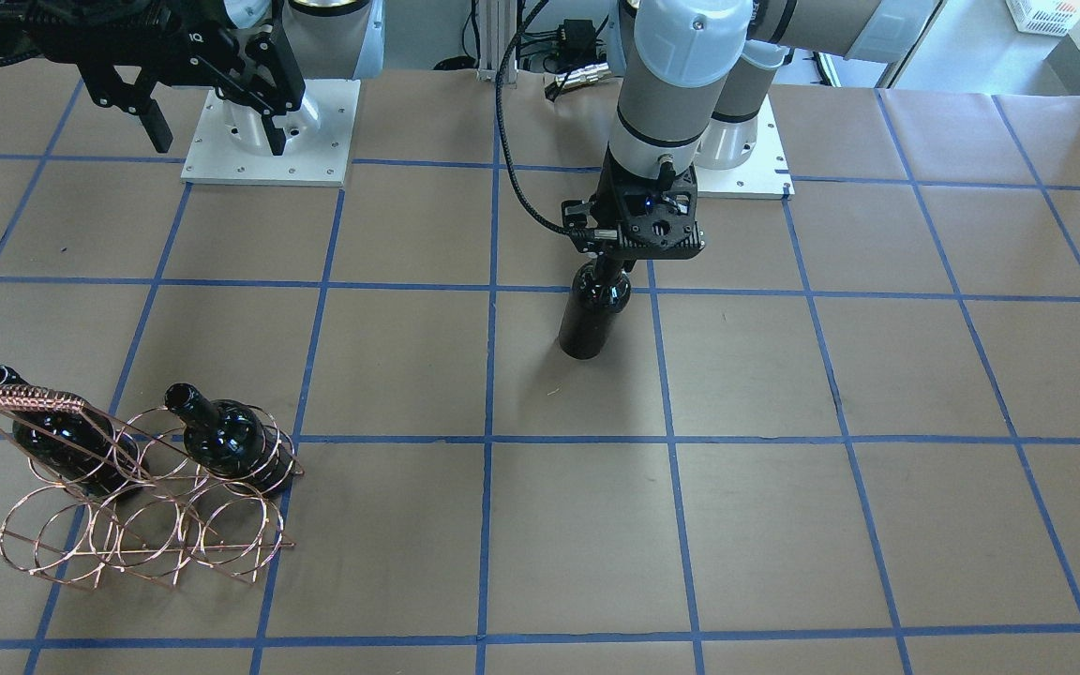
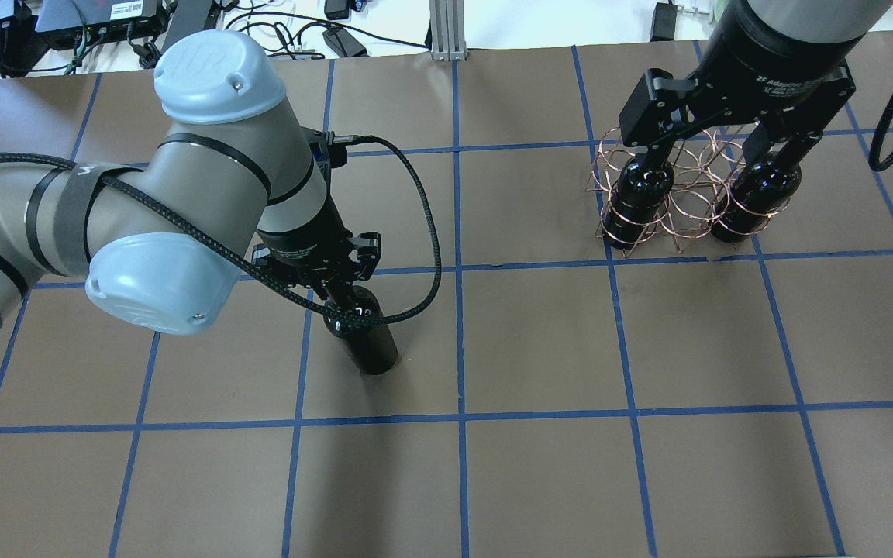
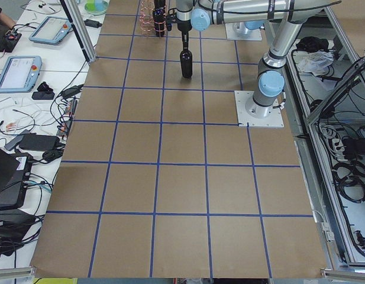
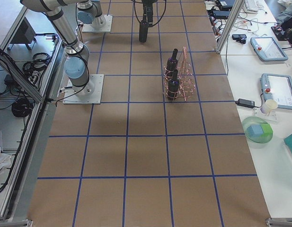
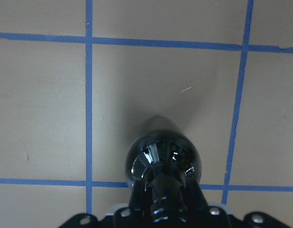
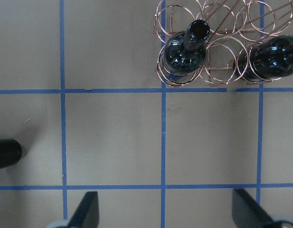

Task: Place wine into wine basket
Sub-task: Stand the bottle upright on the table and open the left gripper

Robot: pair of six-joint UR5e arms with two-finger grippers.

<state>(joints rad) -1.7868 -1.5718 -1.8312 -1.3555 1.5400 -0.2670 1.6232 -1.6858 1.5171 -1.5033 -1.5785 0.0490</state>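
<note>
My left gripper (image 2: 338,297) is shut on the neck of a glossy black wine bottle (image 2: 365,341) that stands upright near the table's middle; I cannot tell whether its base touches the table. The bottle (image 1: 593,319) hangs below the gripper (image 1: 607,265) in the front view. The left wrist view shows its neck (image 5: 163,159) between the fingers. The copper wire wine basket (image 2: 687,209) stands far to the right with two like bottles (image 2: 640,194) (image 2: 760,190) in its rings. My right gripper (image 2: 718,155) is open and empty, high above the basket (image 6: 217,76).
The table is brown paper with a blue tape grid (image 2: 458,271). The arms' white base plates (image 1: 268,141) sit at the robot's edge. Tablets, cables and a cup (image 4: 269,106) lie on side benches off the table.
</note>
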